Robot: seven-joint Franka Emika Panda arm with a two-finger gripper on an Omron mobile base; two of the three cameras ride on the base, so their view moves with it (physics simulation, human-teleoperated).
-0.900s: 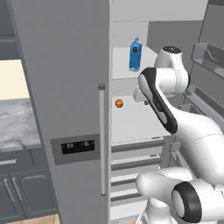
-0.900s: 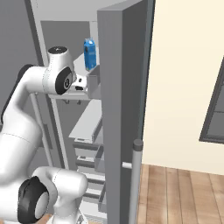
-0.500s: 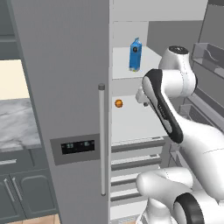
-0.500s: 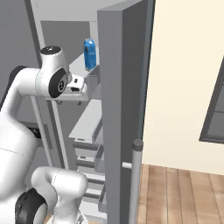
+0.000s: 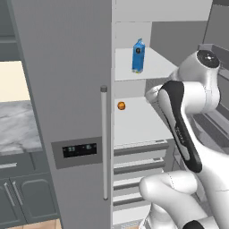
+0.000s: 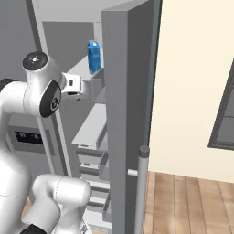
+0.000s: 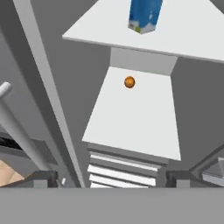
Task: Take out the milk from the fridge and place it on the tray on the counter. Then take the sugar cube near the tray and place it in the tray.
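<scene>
You've drawn the arm back from the milk (image 5: pixel 138 56) standing upright on the fridge (image 5: pixel 67 89) shelf; claw (image 7: pixel 111 177) spread, empty.

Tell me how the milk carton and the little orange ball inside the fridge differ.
The milk is a tall blue carton with a gabled top; the orange ball is round and far smaller. The milk stands upright on the upper white shelf, while the ball rests on the lower shelf, towards its back. The milk carries a dark round mark; the ball is plain orange. Both sit inside the open fridge, untouched by the tool.
</scene>
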